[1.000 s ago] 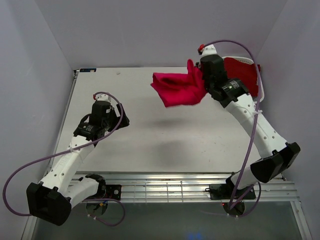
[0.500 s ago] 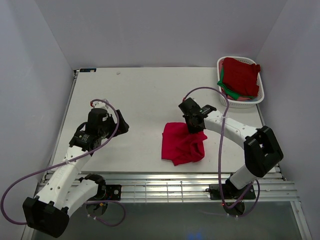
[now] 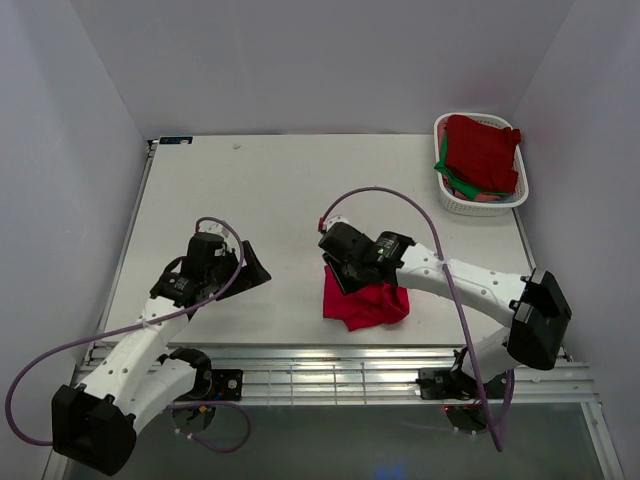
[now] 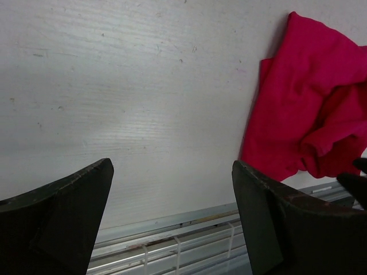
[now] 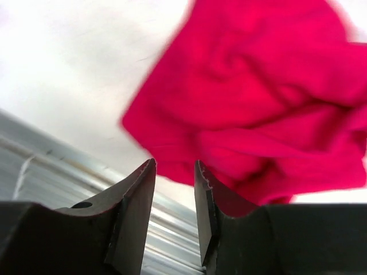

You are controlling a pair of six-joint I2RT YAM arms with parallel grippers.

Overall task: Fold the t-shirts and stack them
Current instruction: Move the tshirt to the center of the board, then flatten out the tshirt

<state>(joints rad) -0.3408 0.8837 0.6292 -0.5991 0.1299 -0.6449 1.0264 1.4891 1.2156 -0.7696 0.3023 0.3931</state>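
Presently, the crumpled crimson cloth t-shirt (image 3: 368,306) lies on the white table (image 3: 250,190) near its front edge, at 5 o'clock from table centre in the top view. The right gripper (image 5: 175,166) sits over the heap's 11 o'clock corner, jaws narrowly parted and holding nothing. The left gripper (image 4: 172,166) is spread wide and empty, with the heap apart at its 3 o'clock. The heap shows no clear long axis. The right arm is judged nearer. More dark red and green t-shirts (image 3: 482,150) fill the white slotted plastic basket (image 3: 456,203) at 1 o'clock.
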